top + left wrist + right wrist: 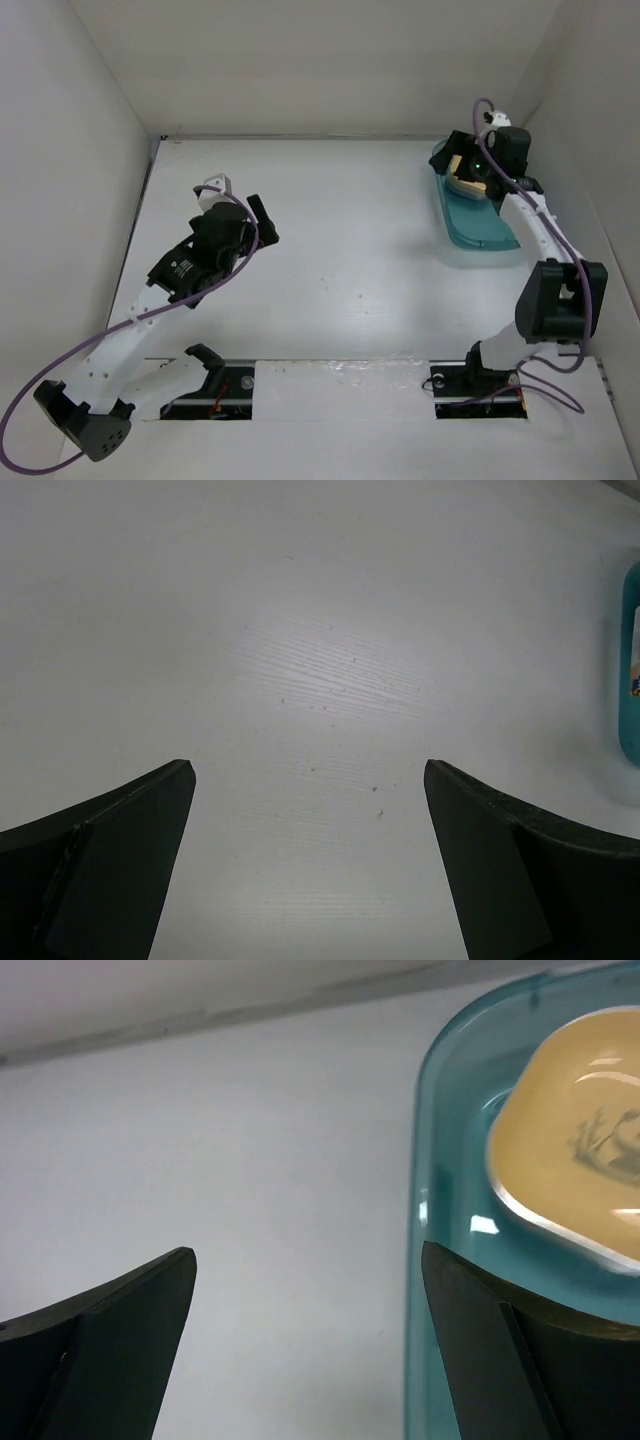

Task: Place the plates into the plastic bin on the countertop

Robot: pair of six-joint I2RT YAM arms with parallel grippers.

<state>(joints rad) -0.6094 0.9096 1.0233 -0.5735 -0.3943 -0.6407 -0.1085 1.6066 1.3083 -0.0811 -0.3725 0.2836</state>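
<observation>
Only the top view shows both arms. The right arm (545,240) reaches to the upper right of the frame, its wrist over the far end of the teal bin (482,225). The left arm (205,255) hangs at left centre over bare table (350,250), well apart from the bin.

In that view the wrist hides most of the plate (461,176). The right wrist view shows it clearly: a cream-yellow plate (565,1155) with a dark printed motif, lying inside the bin (430,1290) at the upper right of the frame.

The right jaws stand apart with only table (220,1160) between them. The plate lies above and to the right of the right-hand finger, which overlaps the bin's rim.

The left jaws are also apart and grip nothing. Their view shows white table (300,630) and a sliver of bin (631,680) at the right edge.
</observation>
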